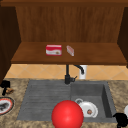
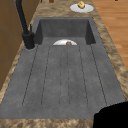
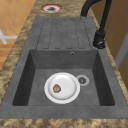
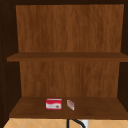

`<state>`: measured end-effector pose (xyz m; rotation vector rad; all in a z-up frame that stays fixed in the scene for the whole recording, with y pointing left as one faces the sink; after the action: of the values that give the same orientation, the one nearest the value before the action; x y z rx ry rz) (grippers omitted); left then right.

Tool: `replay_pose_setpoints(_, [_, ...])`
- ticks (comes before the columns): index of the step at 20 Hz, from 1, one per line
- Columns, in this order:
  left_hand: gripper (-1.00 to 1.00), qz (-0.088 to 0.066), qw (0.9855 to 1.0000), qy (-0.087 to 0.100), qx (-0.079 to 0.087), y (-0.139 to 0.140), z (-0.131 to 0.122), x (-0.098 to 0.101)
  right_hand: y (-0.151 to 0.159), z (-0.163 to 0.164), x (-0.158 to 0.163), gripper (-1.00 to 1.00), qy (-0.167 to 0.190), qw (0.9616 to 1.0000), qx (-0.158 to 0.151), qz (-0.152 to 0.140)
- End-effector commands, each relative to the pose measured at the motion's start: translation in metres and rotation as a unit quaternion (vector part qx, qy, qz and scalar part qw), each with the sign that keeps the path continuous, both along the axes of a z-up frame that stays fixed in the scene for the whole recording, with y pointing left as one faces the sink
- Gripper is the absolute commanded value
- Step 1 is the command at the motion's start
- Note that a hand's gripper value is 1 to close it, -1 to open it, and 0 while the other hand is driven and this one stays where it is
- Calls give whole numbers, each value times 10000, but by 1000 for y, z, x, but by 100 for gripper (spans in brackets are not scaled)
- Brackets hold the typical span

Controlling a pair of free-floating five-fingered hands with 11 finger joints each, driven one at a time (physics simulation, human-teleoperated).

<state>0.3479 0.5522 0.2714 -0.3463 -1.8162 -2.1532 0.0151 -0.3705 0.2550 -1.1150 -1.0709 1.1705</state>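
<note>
left hand [image 1: 5, 85] and right hand [image 1: 121, 119], grip unclear, hover beside the sink; white plate [image 3: 62, 87] likely fragile, slippery, best gripped at rim.

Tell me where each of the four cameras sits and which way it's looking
Front view: faces the sink and faucet head-on; left robot hand on the left counter, right robot hand at the lower right.
Left side view: looks along the drainboard toward the basin; a robot hand in the lower right corner.
Right side view: looks down into the basin at the white plate.
Upper view: faces the cabinet shelves and the red box.
Shared: front and upper views both show the red box.
</note>
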Motion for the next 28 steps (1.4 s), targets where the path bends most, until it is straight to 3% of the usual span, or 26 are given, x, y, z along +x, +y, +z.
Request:
replay_pose_setpoints(1, [100, 0, 10000, -96, 9, -29, 19, -8, 0, 0, 0, 0, 0, 10000, 0, 0])
replay_pose_setpoints(15, [100, 5, 10000, -85, 20, -133, 80, -40, 0, 0, 0, 0, 0, 10000, 0, 0])
replay_pose_setpoints(28, [100, 11, 9999, -5, 111, -229, 101, -62, 0, 0, 0, 0, 0, 10000, 0, 0])
